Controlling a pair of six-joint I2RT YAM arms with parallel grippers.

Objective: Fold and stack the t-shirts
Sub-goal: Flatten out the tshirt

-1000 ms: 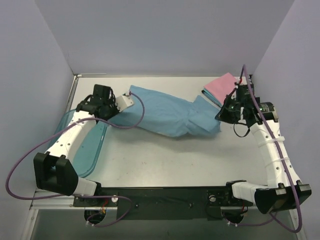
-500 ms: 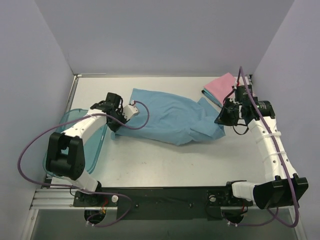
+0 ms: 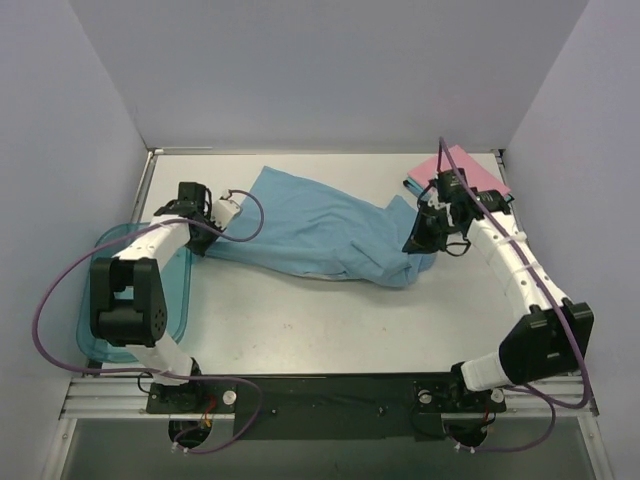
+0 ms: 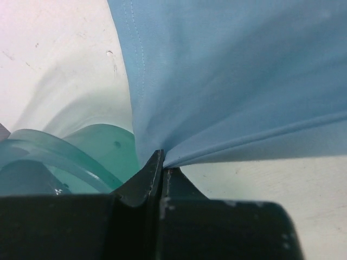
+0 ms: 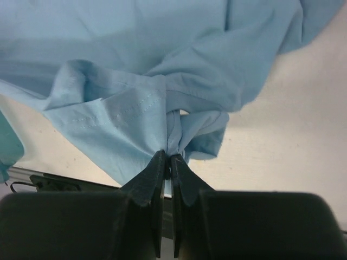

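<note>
Left claw [image 4: 161,165] pinches the light blue t-shirt's [image 3: 320,228] edge, teal bin [image 3: 100,270] just beside it; my right claw [image 5: 167,162] clamps its bunched corner, pink t-shirt [image 3: 478,168] close behind.

Light blue t-shirt [image 3: 320,228] — unfolded, rumpled, stretched out between left gripper [image 4: 162,162] and right gripper [image 5: 167,157], with a bunched edge pinched in each. Pink t-shirt [image 3: 470,168] — folded flat, just behind the right gripper. Only an edge of the teal t-shirt [image 3: 411,187] is seen beneath it.
</note>
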